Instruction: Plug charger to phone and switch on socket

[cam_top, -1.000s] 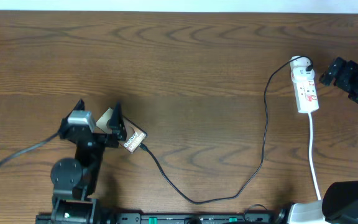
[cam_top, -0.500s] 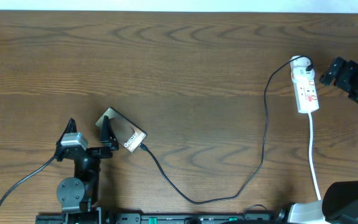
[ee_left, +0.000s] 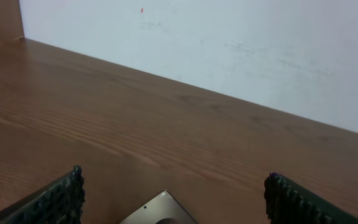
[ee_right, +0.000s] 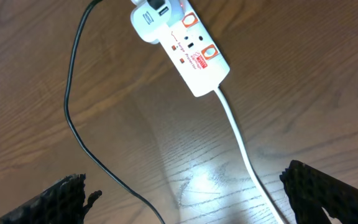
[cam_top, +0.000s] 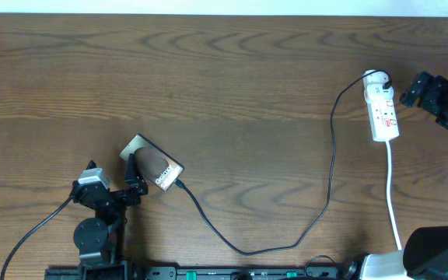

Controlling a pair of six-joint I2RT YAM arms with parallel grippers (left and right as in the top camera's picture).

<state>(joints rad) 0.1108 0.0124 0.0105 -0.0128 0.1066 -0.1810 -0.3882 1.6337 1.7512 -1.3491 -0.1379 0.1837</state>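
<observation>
The phone (cam_top: 155, 168) lies at an angle at the front left of the table; one of its corners shows in the left wrist view (ee_left: 160, 210). The charger, a thin black cable (cam_top: 330, 163), runs from the phone's lower right end (cam_top: 180, 185) to a white adapter (cam_top: 376, 78) in the socket, a white power strip (cam_top: 383, 110). My left gripper (cam_top: 113, 171) is open and empty, just left of the phone. My right gripper (cam_top: 420, 85) is open and empty, right of the strip. The right wrist view shows the strip (ee_right: 194, 53), the cable (ee_right: 70, 106) and open fingers (ee_right: 197, 199).
The strip's white cord (cam_top: 393, 194) runs toward the front edge and also shows in the right wrist view (ee_right: 240, 146). A white wall (ee_left: 229, 50) stands behind the table's far edge. The arm bases sit at the front left (cam_top: 92, 241) and front right (cam_top: 438, 249).
My left arm has drawn back toward the front edge, away from the phone, with its fingers open. The phone, cable, strip and right arm have not moved.
</observation>
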